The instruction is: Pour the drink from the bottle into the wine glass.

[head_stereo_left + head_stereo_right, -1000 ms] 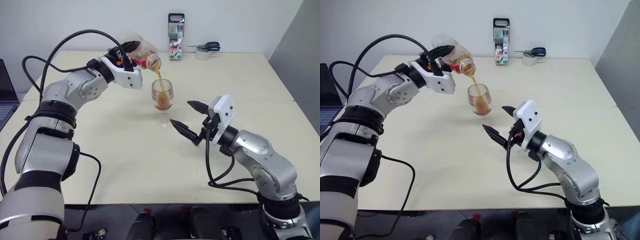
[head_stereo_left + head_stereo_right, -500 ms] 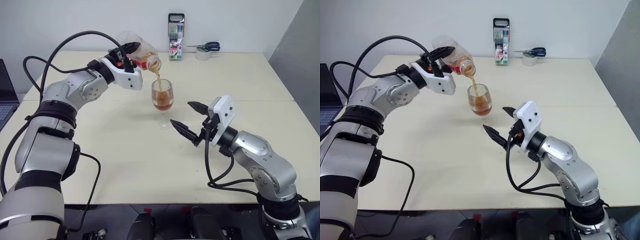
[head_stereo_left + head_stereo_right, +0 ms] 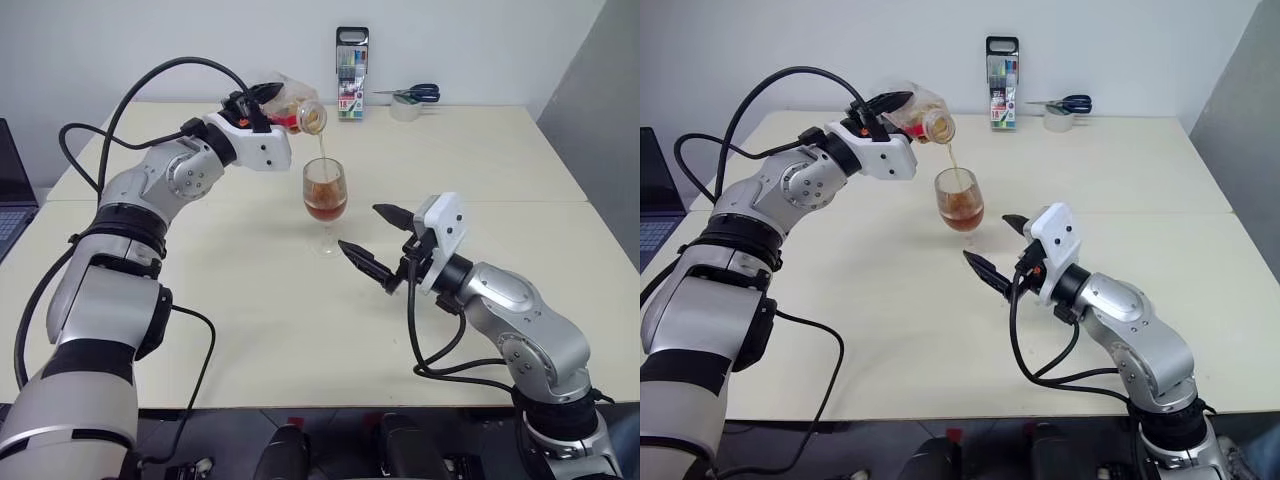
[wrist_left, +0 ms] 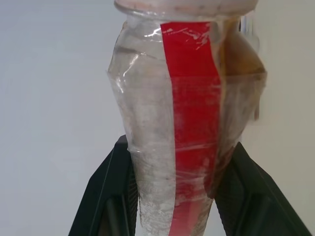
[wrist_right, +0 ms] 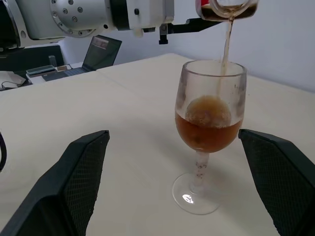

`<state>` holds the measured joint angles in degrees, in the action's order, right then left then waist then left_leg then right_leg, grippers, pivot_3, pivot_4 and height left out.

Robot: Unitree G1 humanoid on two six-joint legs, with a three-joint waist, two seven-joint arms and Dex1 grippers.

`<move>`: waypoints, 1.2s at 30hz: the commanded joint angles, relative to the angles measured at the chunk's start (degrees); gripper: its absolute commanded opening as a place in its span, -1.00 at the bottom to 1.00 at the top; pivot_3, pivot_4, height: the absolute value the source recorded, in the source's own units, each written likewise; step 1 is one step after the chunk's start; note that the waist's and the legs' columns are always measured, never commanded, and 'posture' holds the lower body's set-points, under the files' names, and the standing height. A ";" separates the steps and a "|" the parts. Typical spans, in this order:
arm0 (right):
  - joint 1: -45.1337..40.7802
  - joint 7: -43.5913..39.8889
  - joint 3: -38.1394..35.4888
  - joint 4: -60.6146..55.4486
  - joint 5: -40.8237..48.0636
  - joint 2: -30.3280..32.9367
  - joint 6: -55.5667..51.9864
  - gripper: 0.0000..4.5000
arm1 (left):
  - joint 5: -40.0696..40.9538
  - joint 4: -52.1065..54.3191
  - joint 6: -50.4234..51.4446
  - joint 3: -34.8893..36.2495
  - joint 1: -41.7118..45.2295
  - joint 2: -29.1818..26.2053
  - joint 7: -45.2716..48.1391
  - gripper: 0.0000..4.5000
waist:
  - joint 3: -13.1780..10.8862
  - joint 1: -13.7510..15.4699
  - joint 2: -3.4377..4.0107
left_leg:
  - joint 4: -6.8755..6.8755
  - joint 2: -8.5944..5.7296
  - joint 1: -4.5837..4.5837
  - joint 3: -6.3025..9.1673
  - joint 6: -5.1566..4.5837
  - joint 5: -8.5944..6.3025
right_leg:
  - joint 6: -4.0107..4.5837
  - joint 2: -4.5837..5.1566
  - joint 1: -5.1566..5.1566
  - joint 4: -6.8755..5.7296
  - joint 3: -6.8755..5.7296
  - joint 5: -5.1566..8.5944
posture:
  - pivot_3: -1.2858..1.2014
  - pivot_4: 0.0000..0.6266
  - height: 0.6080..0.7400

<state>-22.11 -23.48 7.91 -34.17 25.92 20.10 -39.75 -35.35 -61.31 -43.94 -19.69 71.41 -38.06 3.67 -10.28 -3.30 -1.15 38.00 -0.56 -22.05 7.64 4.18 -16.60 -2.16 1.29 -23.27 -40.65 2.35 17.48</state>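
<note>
Worktop (image 3: 200,290) pale cream against white wall; left gripper (image 3: 262,97) clamps tilted bottle (image 3: 295,113), drink (image 5: 227,37) streaming into half-full wine glass (image 3: 324,200); right gripper (image 3: 375,240) spread wide.

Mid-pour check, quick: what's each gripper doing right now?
Left gripper: shut on the bottle.
Right gripper: open, holding nothing.

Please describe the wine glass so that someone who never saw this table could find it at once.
On the cream table, look near the middle, in front of the marker pack and scissors at the back edge. The wine glass stands under the tilted bottle. It is the one stemmed thing there, partly filled with brown drink.
</note>
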 commanded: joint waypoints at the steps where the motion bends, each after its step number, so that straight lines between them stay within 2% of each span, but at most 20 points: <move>1: -1.00 0.32 -0.49 -2.32 -0.32 -0.33 1.23 1.00 | 6.94 4.22 1.74 3.93 -2.18 0.63 4.99 -0.25 | 0.00 0.01 0.00 | 0.00 0.00 0.02 -0.01 0.00 0.00 | 0.00 0.00 0.00 -0.01 0.01 0.00 | 0.03 -0.52 1.00; 6: -1.40 0.11 -0.37 -1.75 -1.12 -0.33 2.54 1.00 | 17.14 13.11 10.45 9.10 -8.02 2.90 14.06 -0.25 | 0.00 -0.04 0.00 | 0.05 0.00 0.01 0.04 0.00 0.00 | 0.00 0.01 -0.01 -0.10 0.00 0.00 | 0.03 -0.52 1.00; 11: -2.13 -1.40 0.55 -1.19 -1.73 0.55 2.54 1.00 | 29.22 24.27 26.76 17.00 -15.56 4.80 20.69 -0.25 | 0.01 -0.20 0.01 | 0.06 0.03 0.04 0.04 0.02 0.01 | 0.01 0.00 -0.01 -0.15 0.01 0.00 | 0.03 -0.52 1.00; 17: -4.84 -3.84 0.53 -0.36 2.22 1.38 -3.68 1.00 | 44.46 35.84 50.52 30.05 -27.38 6.38 20.82 -0.25 | 0.02 -1.09 0.01 | 0.05 0.08 0.14 0.06 0.01 0.01 | 0.01 -0.01 0.00 -0.25 0.03 0.00 | 0.03 -0.52 1.00; 20: -6.82 -5.53 0.69 0.16 4.27 1.32 -5.27 1.00 | 48.07 39.42 56.78 34.30 -32.77 6.08 20.28 -0.25 | 0.02 -1.43 0.01 | 0.07 0.09 0.15 0.08 0.01 0.00 | 0.01 -0.01 0.00 -0.25 0.01 0.00 | 0.03 -0.52 1.00; 26: -9.42 -8.72 3.80 2.26 2.91 3.10 -5.27 1.00 | 51.83 42.83 62.65 38.58 -38.63 6.42 18.80 -0.25 | 0.06 -0.80 -0.05 | 0.09 0.09 0.11 0.15 0.01 0.01 | 0.01 0.05 0.02 -0.21 -0.02 0.00 | 0.03 -0.52 1.00; 36: -11.64 -11.10 6.24 4.76 0.24 3.57 -3.35 1.00 | 51.62 40.90 61.05 38.64 -42.19 7.41 18.61 -0.25 | 0.08 0.05 -0.08 | 0.09 0.08 0.16 0.07 0.01 0.01 | 0.01 0.10 0.05 -0.20 0.00 0.00 | 0.03 -0.52 1.00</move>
<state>-32.67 -33.89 14.22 -28.44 26.42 23.64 -44.36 15.96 -20.75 18.11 18.40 29.78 -30.91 21.98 -10.20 -3.25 -1.23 38.09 -0.48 -21.89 7.70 4.20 -16.60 -2.14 1.39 -23.23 -40.85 2.36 17.48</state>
